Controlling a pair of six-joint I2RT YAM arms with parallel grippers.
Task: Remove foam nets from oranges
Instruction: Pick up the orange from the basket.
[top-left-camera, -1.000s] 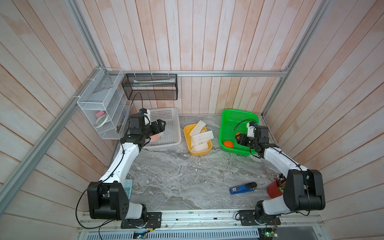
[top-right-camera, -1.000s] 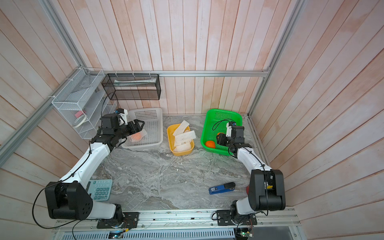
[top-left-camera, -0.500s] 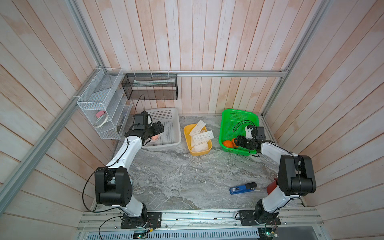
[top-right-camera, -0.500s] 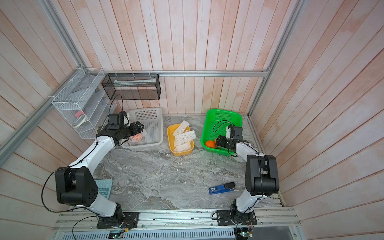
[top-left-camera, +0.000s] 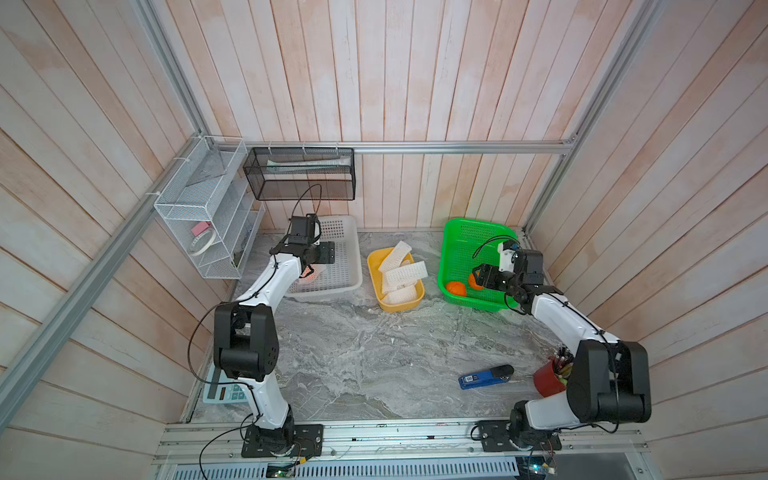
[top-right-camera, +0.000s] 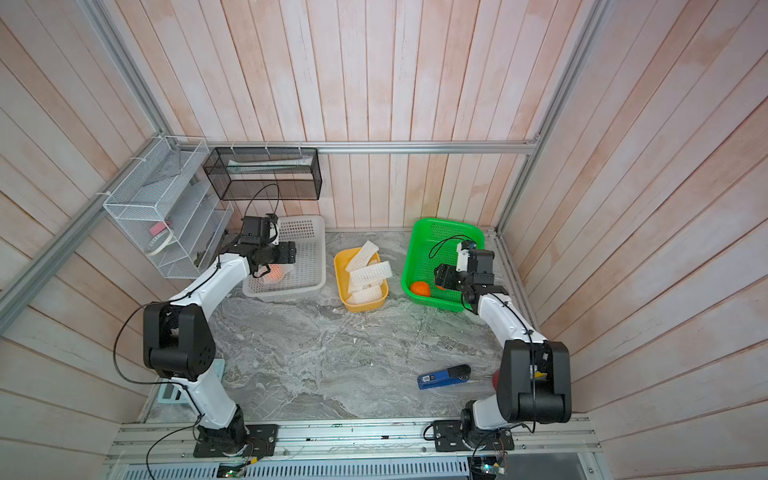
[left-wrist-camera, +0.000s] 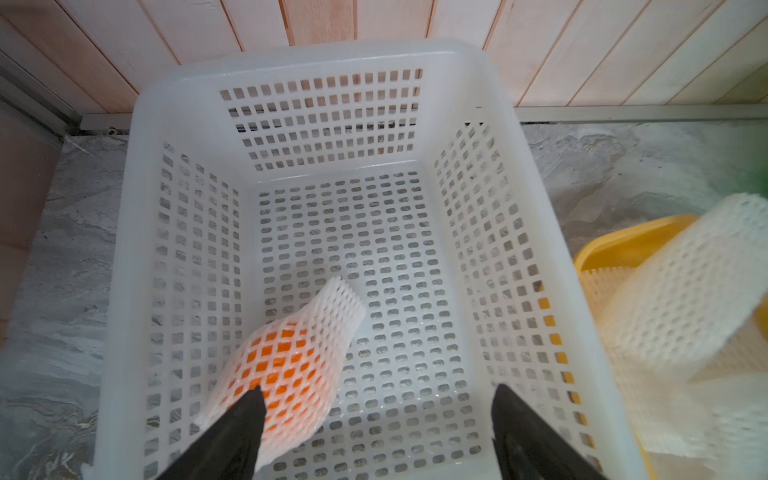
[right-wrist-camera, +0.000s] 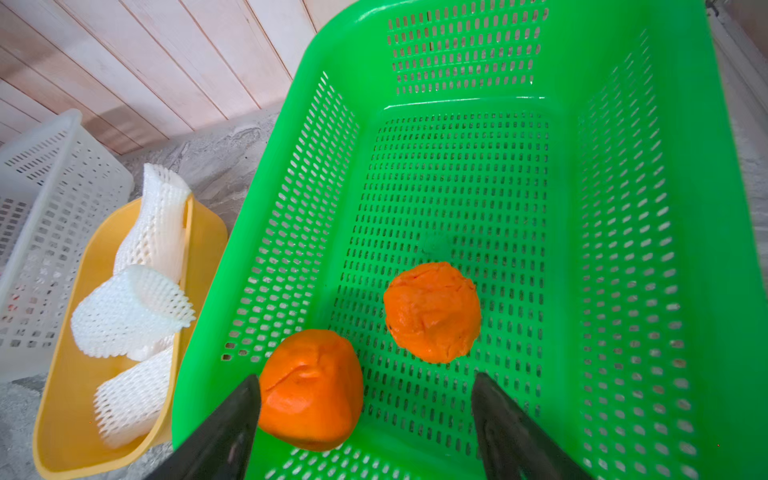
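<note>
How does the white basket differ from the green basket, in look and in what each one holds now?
The white basket holds one orange wrapped in a foam net; the green basket holds two bare oranges. The open left gripper hangs over the white basket, while the open right gripper hangs over the green basket. Both are perforated plastic baskets.

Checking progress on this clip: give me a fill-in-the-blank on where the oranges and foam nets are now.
The green basket holds ____ bare oranges.
The netted orange lies in the ____ basket.
The empty foam nets lie in the ____ tray.
The left claw and right claw both stand ____.
Missing: two; white; yellow; open.
</note>
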